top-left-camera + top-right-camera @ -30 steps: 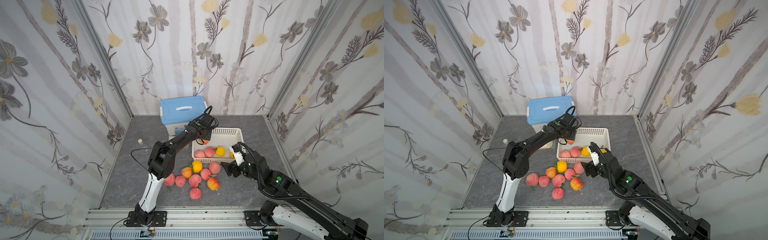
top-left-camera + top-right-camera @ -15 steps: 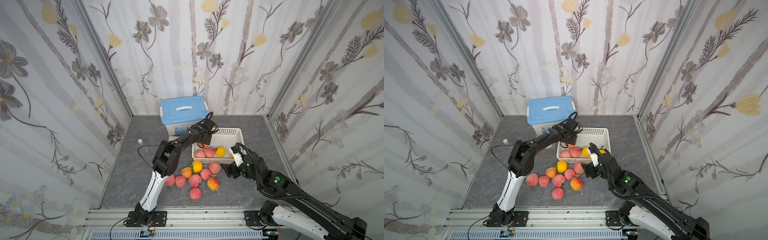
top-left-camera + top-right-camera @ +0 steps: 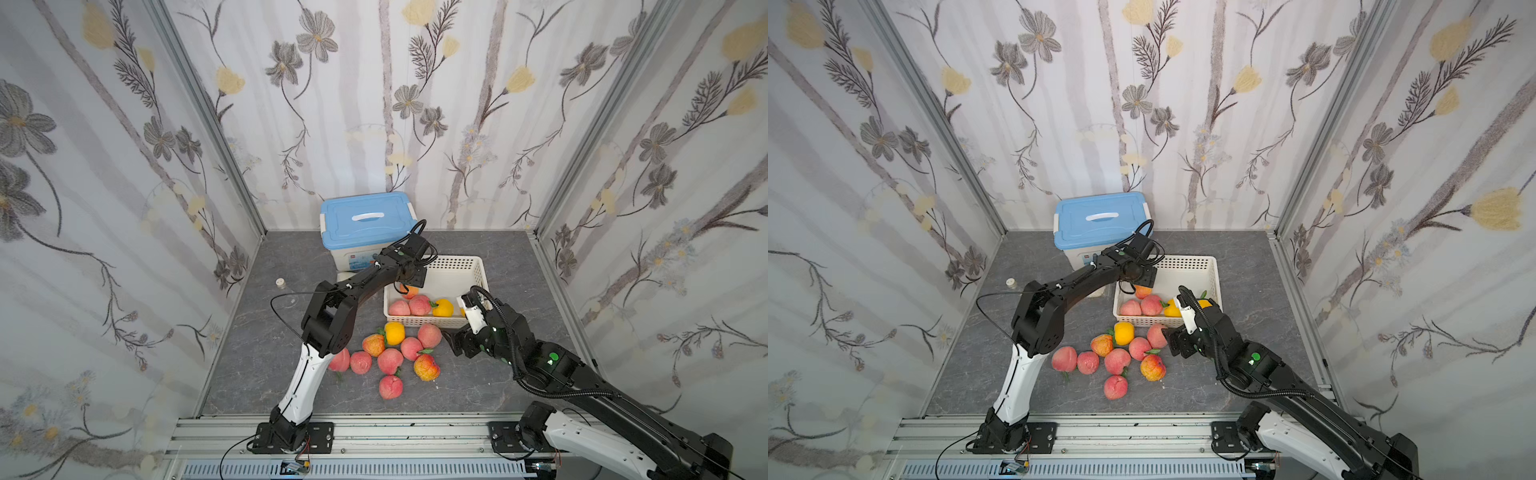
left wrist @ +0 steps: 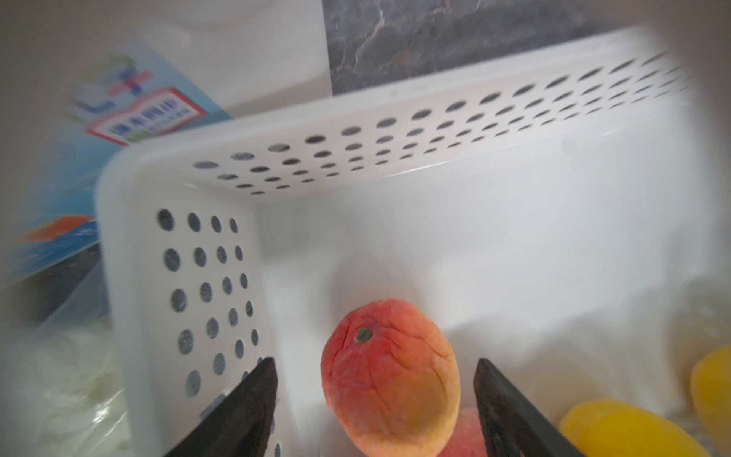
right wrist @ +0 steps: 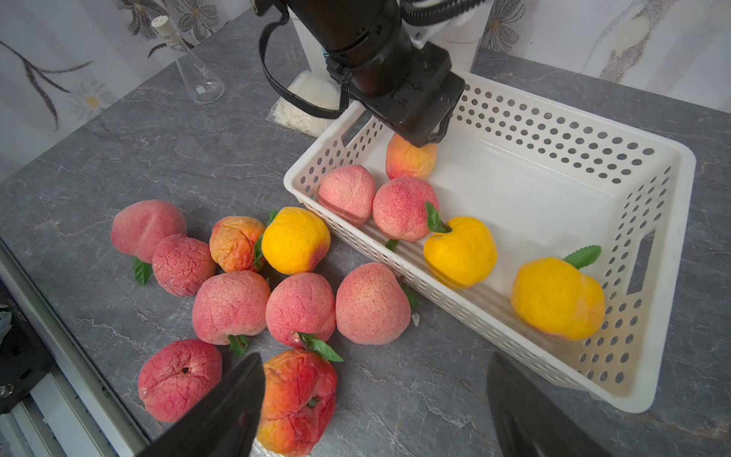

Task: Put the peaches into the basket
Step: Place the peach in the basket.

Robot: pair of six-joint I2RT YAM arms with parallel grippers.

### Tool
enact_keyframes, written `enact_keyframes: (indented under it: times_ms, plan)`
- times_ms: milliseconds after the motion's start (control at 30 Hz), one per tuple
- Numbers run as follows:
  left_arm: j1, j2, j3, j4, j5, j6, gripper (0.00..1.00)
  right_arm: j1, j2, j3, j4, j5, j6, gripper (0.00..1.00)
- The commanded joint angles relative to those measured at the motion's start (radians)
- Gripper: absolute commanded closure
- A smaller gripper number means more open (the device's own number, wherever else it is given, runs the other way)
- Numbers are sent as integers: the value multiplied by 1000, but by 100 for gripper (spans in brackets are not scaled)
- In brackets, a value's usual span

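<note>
Bare basket (image 5: 514, 186) floor beside left gripper (image 4: 375, 361)

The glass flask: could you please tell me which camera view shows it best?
The right wrist view: the glass flask stands close, whole and clearly outlined. Both top views show it tiny and faint; the left wrist view misses it.
</note>
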Motion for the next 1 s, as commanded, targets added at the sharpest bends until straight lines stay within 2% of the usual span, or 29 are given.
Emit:
enact_keyframes:
  times_ms: [0, 167, 367, 533, 800, 967]
  plan:
    - [0, -87, -41, 36, -3, 16, 21, -1, 5, 14, -19, -22, 28, 12]
    - [0, -294, -259, 148, 62, 35, 21, -1, -2, 22, -63, -30, 54, 12]
    - [1, -555, -649, 337, 160, 102, 21, -10, -7, 25, -122, -65, 109, 10]
    - [-1, -753, -969, 576, 342, 231, 18, -14, -9, 23, -190, -94, 173, 9]
    - [-11, -937, -1244, 800, 591, 332, 17, -16, 48, 41, -231, -181, 271, 6]
    - [-35, -1089, -1329, 786, 612, 382, 15, -13, 130, 69, -260, -240, 306, 5]
